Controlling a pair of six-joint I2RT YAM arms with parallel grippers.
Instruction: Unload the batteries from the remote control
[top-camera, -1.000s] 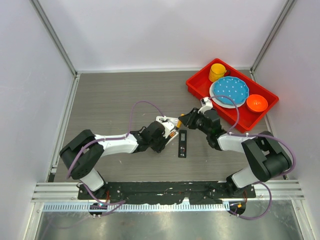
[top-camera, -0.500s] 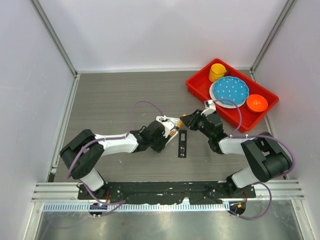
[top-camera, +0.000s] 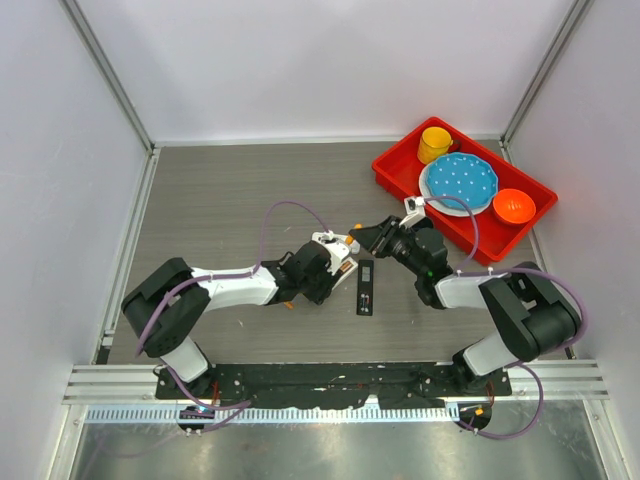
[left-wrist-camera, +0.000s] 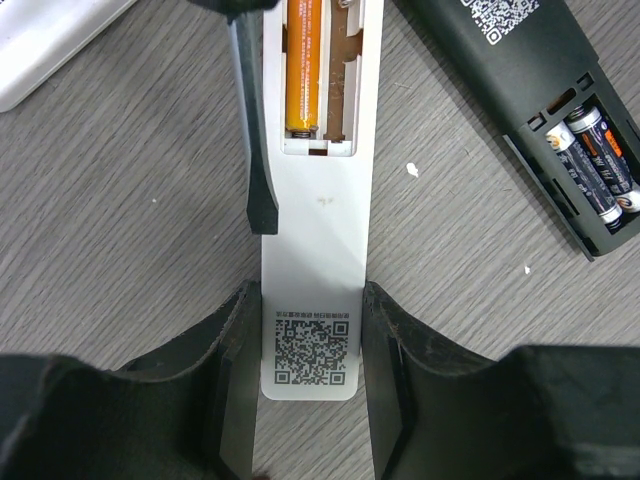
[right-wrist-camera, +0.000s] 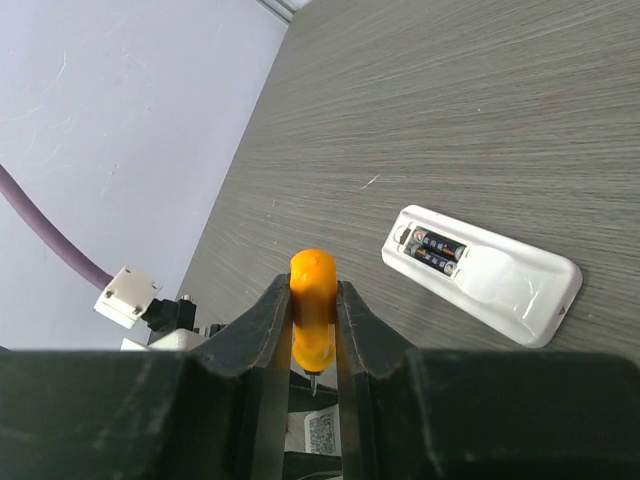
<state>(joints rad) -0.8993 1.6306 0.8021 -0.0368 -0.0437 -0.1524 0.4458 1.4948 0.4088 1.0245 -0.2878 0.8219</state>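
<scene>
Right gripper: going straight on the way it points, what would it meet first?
Can't tell: in the picture the right gripper's screwdriver tip overlaps the edge of the white remote held in the left gripper, but depth is unclear.

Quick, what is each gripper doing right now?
The left gripper is closed on the white remote.
The right gripper is closed on the orange-handled screwdriver.

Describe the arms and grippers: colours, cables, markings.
Left arm and right arm: white links between black joint housings. A purple cable loops loosely along each. Fingers are flat and matte black, with worn pads. No sleeves or markings visible.
</scene>
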